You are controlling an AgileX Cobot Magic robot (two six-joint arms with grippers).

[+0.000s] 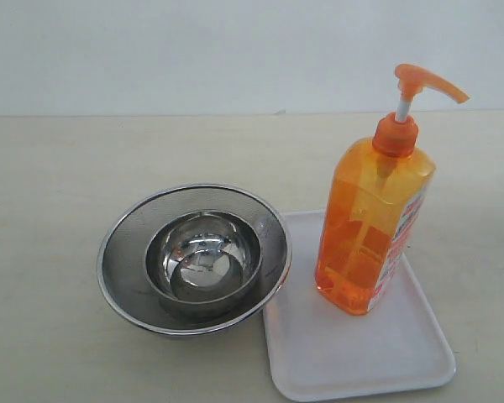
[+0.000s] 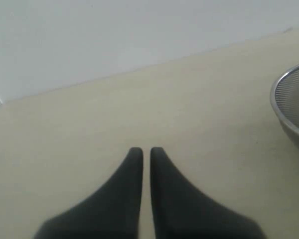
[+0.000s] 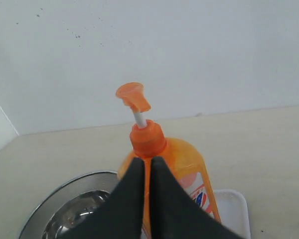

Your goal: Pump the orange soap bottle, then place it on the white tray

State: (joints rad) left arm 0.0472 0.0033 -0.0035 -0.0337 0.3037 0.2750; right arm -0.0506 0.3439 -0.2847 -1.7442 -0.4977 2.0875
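The orange soap bottle (image 1: 371, 227) stands upright on the white tray (image 1: 353, 348), near the tray's far side, its pump head (image 1: 424, 82) raised on the white stem. Neither gripper shows in the exterior view. In the right wrist view the bottle (image 3: 182, 164) sits just beyond my right gripper (image 3: 144, 160), whose black fingers are shut with nothing between them; a corner of the tray (image 3: 234, 206) shows behind it. My left gripper (image 2: 146, 151) is shut and empty over bare tabletop, away from the bottle.
A round steel mesh strainer (image 1: 193, 256) with a smaller steel bowl (image 1: 203, 256) inside it sits left of the tray, its rim overlapping the tray's edge. The strainer's rim (image 2: 289, 107) shows in the left wrist view. A pale wall runs behind the table.
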